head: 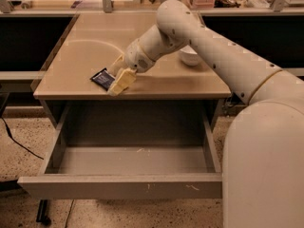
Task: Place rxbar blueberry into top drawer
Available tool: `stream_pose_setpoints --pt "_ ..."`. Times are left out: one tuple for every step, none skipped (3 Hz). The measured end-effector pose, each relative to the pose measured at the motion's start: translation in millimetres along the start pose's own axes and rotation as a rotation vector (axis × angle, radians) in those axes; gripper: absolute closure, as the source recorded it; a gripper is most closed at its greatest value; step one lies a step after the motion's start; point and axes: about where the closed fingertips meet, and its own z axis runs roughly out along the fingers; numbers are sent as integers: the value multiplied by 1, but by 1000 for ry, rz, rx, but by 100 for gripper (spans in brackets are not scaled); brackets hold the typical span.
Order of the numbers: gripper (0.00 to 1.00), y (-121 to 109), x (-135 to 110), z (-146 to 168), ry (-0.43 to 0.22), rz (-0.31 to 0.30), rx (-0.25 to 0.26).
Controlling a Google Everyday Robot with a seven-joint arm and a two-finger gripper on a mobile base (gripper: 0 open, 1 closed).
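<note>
Over the desk (190, 82) edge, the gripper (115, 81) is closing on the snack bar (102, 78), which likely next needs lowering into the open drawer (123, 186).

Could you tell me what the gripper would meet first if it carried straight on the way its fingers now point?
Probably the front edge of the beige desk top, just below the gripper closing on the dark navy snack bar; depth is unclear.
</note>
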Motion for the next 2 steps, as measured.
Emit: stream_pose_setpoints --pt "88 0 0 0 0 0 0" --pt "100 0 0 0 0 0 0"
